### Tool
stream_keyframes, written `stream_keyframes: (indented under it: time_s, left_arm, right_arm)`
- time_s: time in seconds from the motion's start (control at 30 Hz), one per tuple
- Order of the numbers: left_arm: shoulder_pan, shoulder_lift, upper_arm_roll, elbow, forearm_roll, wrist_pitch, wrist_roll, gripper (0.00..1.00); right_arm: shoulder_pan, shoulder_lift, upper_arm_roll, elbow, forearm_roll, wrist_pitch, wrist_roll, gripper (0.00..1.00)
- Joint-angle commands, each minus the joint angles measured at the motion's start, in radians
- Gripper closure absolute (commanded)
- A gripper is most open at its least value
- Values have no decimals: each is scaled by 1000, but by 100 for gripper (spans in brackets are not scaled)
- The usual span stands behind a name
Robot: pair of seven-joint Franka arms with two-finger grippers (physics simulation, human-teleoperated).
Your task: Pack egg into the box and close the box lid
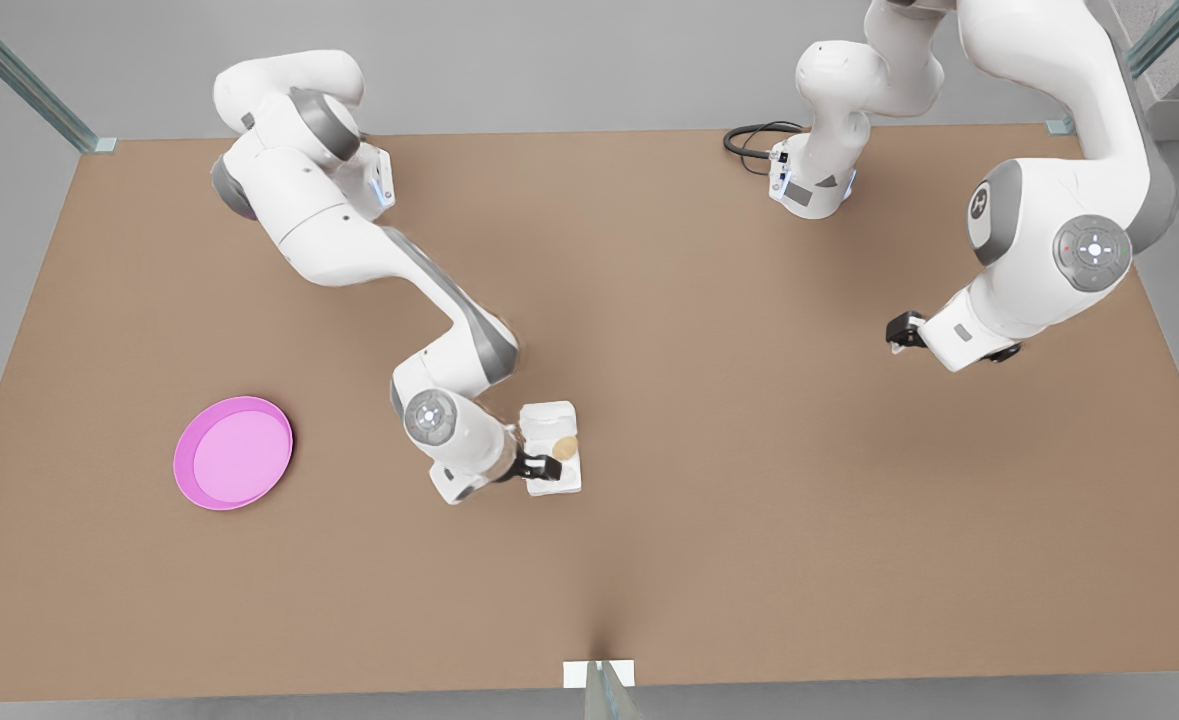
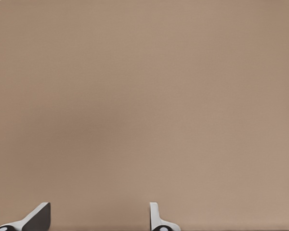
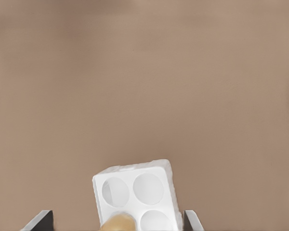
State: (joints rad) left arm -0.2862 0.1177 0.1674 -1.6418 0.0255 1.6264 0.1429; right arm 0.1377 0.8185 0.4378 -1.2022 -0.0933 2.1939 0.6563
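The white box point(image 1: 547, 420) lies near the table's middle with its cups up; in the right wrist view the box point(image 3: 135, 192) shows its round cups. The tan egg point(image 1: 565, 447) sits in one cup, seen too as the egg point(image 3: 118, 223) at the near edge. The box lid point(image 1: 557, 485) lies open and flat beside the tray. My right gripper point(image 1: 541, 466) hovers over the carton's near edge, open, its fingertips point(image 3: 41, 219) set wide on either side of the egg and clear of it. My left gripper point(image 1: 904, 330) waits open above bare table at the front view's right, fingertips point(image 2: 38, 216) apart.
A round pink plate point(image 1: 233, 452) lies on the brown table at the front view's left, well apart from the carton. A black cable point(image 1: 749, 140) loops by the far arm base. Metal frame posts stand at the table's corners.
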Motion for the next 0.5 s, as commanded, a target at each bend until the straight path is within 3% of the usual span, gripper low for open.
stream_keyframes:
  time_s: [0.0,0.03,0.07,0.13,0.17,0.2,0.23,0.27,0.3,0.33,0.47]
  left_arm:
    - [-87,0,0,0,1,-42,-189,0]
    - [-157,3,0,0,-1,-56,-301,0]
    - [-273,40,-2,4,-36,-56,-541,0]
    - [-471,261,-2,158,-210,-40,-1029,0]
    - [-556,323,-2,192,-252,32,-1230,0]
    - [-557,349,0,194,-351,125,-1356,0]
    - [-582,442,-2,270,-357,243,-1508,14]
    - [-605,497,-3,316,-358,245,-1520,48]
    - [-608,520,-37,316,-354,283,-1520,70]
    - [-637,530,-40,316,-357,283,-1527,79]
    - [-703,603,-42,315,-346,487,-1591,79]
  right_arm:
    - [-202,-153,78,4,0,-199,-253,0]
    - [-360,-294,118,-7,-6,-532,-414,0]
    - [-440,-361,119,-39,-26,-605,-495,0]
    - [-468,-488,78,-204,-14,-596,-506,0]
    - [-227,-604,-255,-370,99,-534,-535,0]
    - [-135,-644,-396,-464,119,-476,-630,0]
    - [-124,-642,-393,-424,119,-581,-629,0]
    - [-122,-615,-393,-304,135,-623,-607,0]
    - [-133,-566,-395,-293,95,-629,-607,0]
    - [-119,-539,-395,-171,12,-671,-603,0]
    - [-118,-472,-395,-94,38,-695,-598,0]
